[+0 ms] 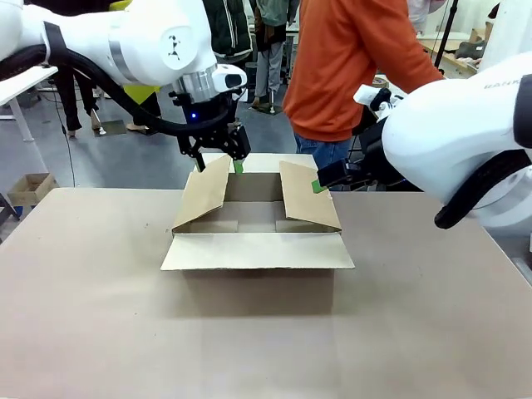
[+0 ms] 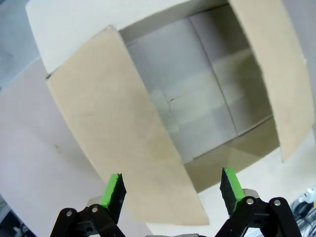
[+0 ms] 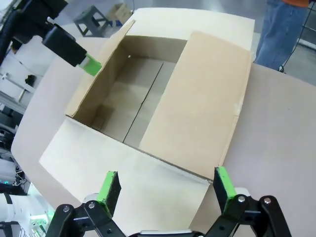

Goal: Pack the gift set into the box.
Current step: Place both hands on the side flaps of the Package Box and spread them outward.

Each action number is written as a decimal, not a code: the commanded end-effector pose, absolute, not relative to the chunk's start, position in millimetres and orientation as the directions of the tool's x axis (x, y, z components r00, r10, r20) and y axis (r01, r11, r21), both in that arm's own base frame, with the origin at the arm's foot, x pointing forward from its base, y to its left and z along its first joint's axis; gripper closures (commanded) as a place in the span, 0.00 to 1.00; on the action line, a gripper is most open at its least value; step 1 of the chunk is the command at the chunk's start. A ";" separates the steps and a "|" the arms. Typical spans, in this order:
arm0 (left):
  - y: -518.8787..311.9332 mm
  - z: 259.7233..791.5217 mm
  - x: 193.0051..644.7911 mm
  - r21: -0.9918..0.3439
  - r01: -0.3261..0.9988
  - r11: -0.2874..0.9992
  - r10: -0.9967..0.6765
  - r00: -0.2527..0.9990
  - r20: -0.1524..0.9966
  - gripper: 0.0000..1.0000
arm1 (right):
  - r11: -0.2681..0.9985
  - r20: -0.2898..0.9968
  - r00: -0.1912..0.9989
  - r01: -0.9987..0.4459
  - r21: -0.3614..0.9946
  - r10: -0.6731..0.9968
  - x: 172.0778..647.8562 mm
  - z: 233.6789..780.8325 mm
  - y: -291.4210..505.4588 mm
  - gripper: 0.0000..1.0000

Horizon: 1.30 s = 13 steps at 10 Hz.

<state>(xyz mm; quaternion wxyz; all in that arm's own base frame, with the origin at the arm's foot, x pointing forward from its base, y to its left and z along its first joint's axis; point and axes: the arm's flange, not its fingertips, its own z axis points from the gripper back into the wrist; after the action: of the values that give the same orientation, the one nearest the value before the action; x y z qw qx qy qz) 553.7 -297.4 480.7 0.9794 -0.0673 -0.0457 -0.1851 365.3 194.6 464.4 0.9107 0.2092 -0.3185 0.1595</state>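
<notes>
the box [image 1: 258, 250] is sitting mid-frame on the table [image 1: 91, 316], its side flaps leaning inward, the front and back ones spreading outward. the left gripper [image 2: 173, 190] is hovering released at the left flap's edge, the right gripper [image 3: 165, 185] hovering released by the right flap. lettering on the right arm [image 1: 465, 125] is running off the frame's right edge.

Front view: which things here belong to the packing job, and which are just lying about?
Job in hand:
the box, flaps open
left gripper, open
right gripper, open

Lying about:
small carton on the floor
stool on the floor
</notes>
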 end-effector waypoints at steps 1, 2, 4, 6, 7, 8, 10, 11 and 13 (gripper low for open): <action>-298.6 475.5 564.2 -0.044 0.307 0.951 -0.303 0.949 0.084 0.00 | 0.868 0.658 0.738 -0.417 0.271 0.149 367.2 466.5 194.6 0.00; -299.9 471.5 566.2 -0.032 0.296 0.955 -0.292 0.952 0.086 0.00 | 0.868 0.658 0.738 -0.417 0.271 0.149 367.2 466.5 194.6 0.00; -302.5 458.2 571.1 -0.003 0.270 0.963 -0.269 0.960 0.078 0.00 | 0.868 0.658 0.738 -0.417 0.271 0.149 367.2 466.5 194.6 0.00; -305.1 447.3 573.9 0.057 0.195 0.979 -0.201 0.971 0.130 0.00 | 0.868 0.658 0.738 -0.417 0.271 0.149 367.2 466.5 194.6 0.00; -308.3 443.0 573.4 0.072 0.174 0.982 -0.182 0.975 0.130 0.00 | 0.868 0.658 0.738 -0.417 0.271 0.149 367.2 466.5 194.6 0.00; -312.7 440.0 572.7 0.068 0.157 0.985 -0.164 0.979 0.118 0.00 | 0.868 0.658 0.738 -0.417 0.271 0.149 367.2 466.5 194.6 0.00; -317.0 438.0 574.0 0.068 0.108 0.992 -0.115 0.988 0.104 0.00 | 0.868 0.658 0.738 -0.417 0.271 0.149 367.2 466.5 194.6 0.00; -317.0 437.3 574.5 0.086 0.097 0.992 -0.106 0.988 0.108 0.00 | 0.868 0.658 0.738 -0.417 0.271 0.149 367.2 466.5 194.6 0.00; -314.9 441.0 570.0 0.118 0.081 0.990 -0.093 0.991 0.096 0.00 | 0.868 0.658 0.738 -0.417 0.271 0.149 367.2 466.5 194.6 0.00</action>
<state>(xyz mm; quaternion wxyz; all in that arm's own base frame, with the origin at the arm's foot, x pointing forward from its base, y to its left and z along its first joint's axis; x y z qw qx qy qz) 569.4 -314.2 435.2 0.9968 0.0340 -0.0462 -0.0561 365.6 194.3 464.7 0.9104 0.2083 -0.3202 0.1587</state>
